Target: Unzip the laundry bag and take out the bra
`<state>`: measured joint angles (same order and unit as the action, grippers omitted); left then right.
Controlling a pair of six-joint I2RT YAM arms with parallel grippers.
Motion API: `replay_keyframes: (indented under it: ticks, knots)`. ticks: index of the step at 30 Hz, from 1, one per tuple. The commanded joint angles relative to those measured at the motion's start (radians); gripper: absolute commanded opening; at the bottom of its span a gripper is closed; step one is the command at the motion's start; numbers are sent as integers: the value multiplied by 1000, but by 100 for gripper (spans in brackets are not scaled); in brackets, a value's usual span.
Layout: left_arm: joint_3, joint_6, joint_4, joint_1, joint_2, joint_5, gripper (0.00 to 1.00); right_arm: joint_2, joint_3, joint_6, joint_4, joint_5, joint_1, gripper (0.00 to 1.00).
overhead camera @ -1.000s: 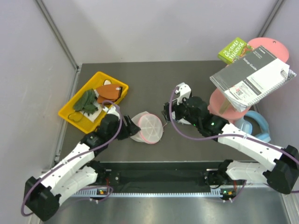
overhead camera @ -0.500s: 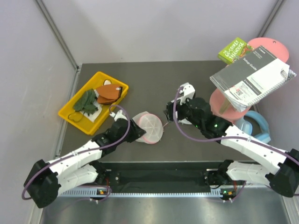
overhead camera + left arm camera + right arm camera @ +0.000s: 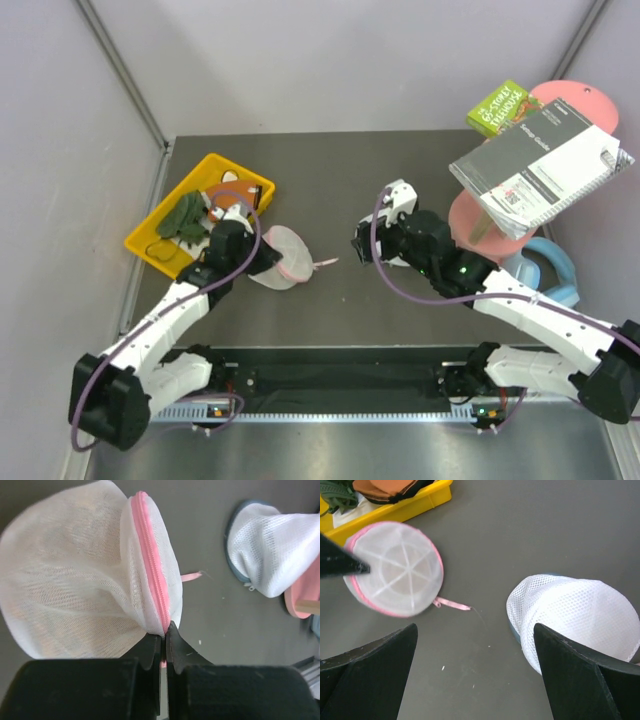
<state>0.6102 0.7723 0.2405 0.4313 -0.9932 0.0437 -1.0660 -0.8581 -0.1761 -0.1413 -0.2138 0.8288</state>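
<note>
**A:** Where is the laundry bag?

**B:** The laundry bag [image 3: 280,257] sits left of centre on the dark table [image 3: 330,180], just beside the near corner of a yellow tray [image 3: 150,248]. It is tipped up on its edge, so its round face with white ribs turns toward the right arm. A pink pull ribbon [image 3: 452,604] trails from its rim onto the table.

**A:** Is anything holding it?

**B:** Yes. The left gripper [image 3: 164,639] is pinched tight on the pink zipper band [image 3: 152,575] at the rim, with no gap between its fingers. The stretch of zipper in view looks closed.

**A:** And the bra?

**B:** I cannot tell through the mesh.

**A:** The other arm?

**B:** The right gripper [image 3: 475,630] hangs above bare table, its fingers spread wide and holding nothing. A plain white mesh dome [image 3: 575,615] lies just beside it.

**A:** What is in the tray?

**B:** A dark green cloth [image 3: 185,217] and reddish-brown pieces [image 3: 228,195].
</note>
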Motion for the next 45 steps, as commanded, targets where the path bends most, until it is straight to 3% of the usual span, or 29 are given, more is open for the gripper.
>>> replay_keyframes:
  ticks: [1,8,16,18,21,22,23,26,29,35,39,45]
  knots:
    - [112,-263,74,-134,-129,383,0,-22,-4,-5,20,45,4,100]
    - [252,-378,59,-138,-335,862,0,-20,-4,-11,16,56,4,100]
    - [353,-675,315,-138,-406,996,0,-17,4,-13,2,53,4,100]
    - [361,-691,344,-138,-436,919,0,-22,1,-14,3,56,4,100]
    - [376,-641,355,-143,-490,781,31,-28,-5,-13,2,62,3,100]
    - [375,-621,344,-152,-501,697,48,-25,-6,-13,3,60,3,100]
    - [373,-598,321,-155,-498,659,57,-23,-6,-13,5,60,4,100]
    - [376,-512,304,-158,-475,448,79,-19,5,-13,-1,53,3,100]
    - [381,-455,313,-157,-420,279,92,-20,14,-11,-7,51,4,100]
    - [287,-291,272,-152,-168,138,99,-22,42,-34,12,68,6,100]
    - [157,-148,255,-126,-10,88,94,-38,37,-43,38,90,7,100]
    - [-7,48,241,23,163,7,84,-66,27,-46,65,116,9,100]
